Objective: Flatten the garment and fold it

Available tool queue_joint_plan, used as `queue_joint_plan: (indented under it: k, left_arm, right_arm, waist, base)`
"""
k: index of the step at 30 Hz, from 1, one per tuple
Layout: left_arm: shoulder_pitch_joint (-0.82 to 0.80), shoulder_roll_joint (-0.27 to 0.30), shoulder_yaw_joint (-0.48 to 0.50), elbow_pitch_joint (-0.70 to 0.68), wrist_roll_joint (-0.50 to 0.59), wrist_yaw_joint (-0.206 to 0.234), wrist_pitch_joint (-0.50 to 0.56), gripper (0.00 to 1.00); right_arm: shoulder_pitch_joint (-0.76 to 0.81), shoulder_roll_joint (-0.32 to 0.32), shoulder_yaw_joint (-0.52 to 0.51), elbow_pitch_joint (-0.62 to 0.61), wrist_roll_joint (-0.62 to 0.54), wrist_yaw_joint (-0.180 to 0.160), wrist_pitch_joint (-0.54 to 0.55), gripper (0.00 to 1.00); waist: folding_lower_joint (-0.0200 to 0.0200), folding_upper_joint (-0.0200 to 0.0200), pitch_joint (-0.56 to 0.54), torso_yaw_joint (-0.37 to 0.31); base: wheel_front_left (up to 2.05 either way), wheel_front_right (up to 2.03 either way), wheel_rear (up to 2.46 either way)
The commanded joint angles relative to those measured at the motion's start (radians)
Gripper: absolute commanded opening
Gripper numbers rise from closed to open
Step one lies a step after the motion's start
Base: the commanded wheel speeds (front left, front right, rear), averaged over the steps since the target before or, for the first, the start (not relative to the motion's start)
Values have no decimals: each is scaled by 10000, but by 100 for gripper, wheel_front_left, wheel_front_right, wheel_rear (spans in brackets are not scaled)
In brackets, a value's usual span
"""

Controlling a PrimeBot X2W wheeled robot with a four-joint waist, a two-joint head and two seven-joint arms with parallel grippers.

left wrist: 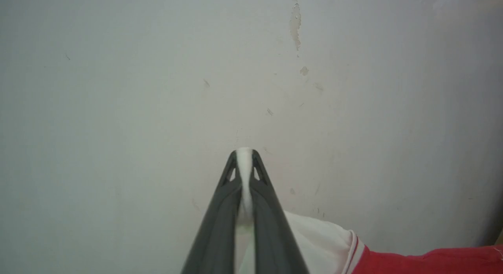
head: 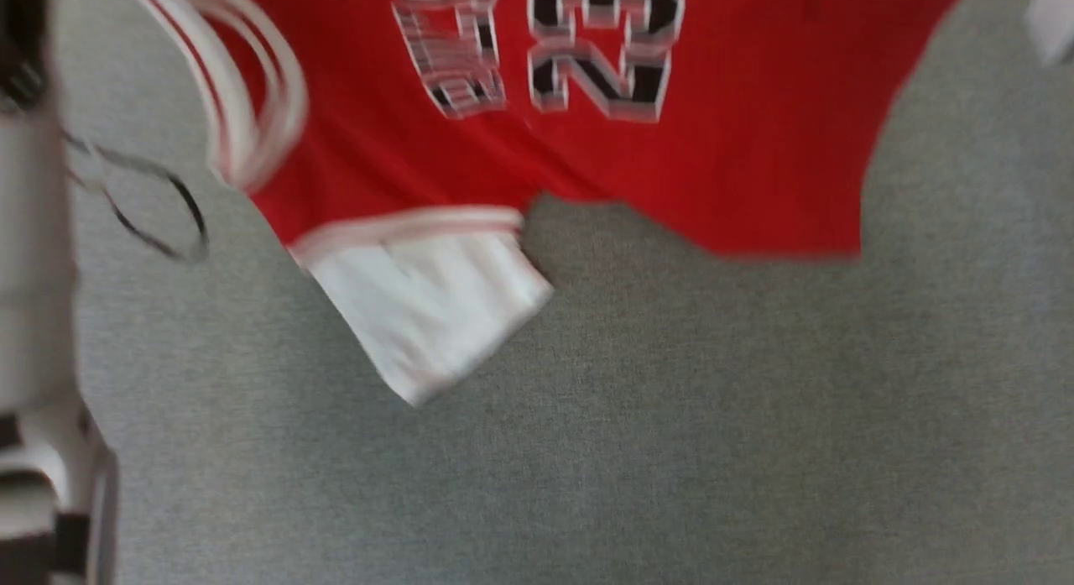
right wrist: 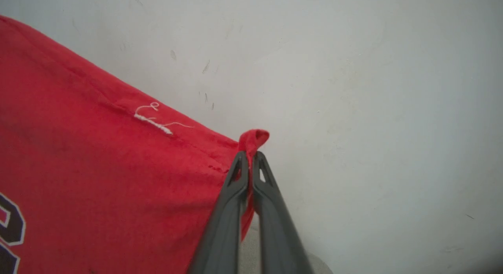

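Note:
The red garment (head: 738, 148) hangs lifted across the top of the blurred head view, its black white-outlined number print (head: 537, 48) facing me and a white sleeve (head: 432, 308) dangling below. In the left wrist view my left gripper (left wrist: 245, 156) is shut on a white sleeve edge (left wrist: 318, 238), with red cloth trailing to the right. My right gripper (right wrist: 250, 156) is shut on a red corner of the garment (right wrist: 98, 164), which stretches away to the left with a loose white thread (right wrist: 153, 122) on its hem.
A grey cloth-like table top spreads beneath the hanging cloth. A pale forearm (head: 33, 316) with a black cable (head: 180, 216) stands along the head view's left edge. Both wrist views face a scuffed white wall (left wrist: 157, 89).

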Motion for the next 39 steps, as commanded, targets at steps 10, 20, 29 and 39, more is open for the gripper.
queue_joint_plan:
  k: [10, 20, 29, 39]
  left_arm:
    - [-4509, 202, 343, 1543, 901, 396, -1543, 0]
    - [-6006, 112, 672, 2468, 730, -167, -3331, 0]
    - [-2570, -96, 305, 3685, 469, -836, -3554, 0]
    - [2405, -245, -740, 3662, 198, -1226, -2447, 0]
  right_arm:
    - [-4414, 363, 189, 2204, -1269, -21, -922, 0]
    - [-5659, 847, -249, 3253, -2334, -21, -2255, 0]
    - [-3558, 835, 381, 4476, -1479, -21, -2993, 0]
    - [471, 272, 1056, 4248, 514, -21, -2798, 0]
  waist:
    - [-4, 0, 2804, -419]
    - [-4, 0, 2889, -218]
    - [-4, 0, 2061, 187]
    - [-4, 0, 239, 748]
  base:
    - [0, 0, 0]
    - [0, 0, 0]
    - [0, 0, 0]
    - [0, 0, 0]
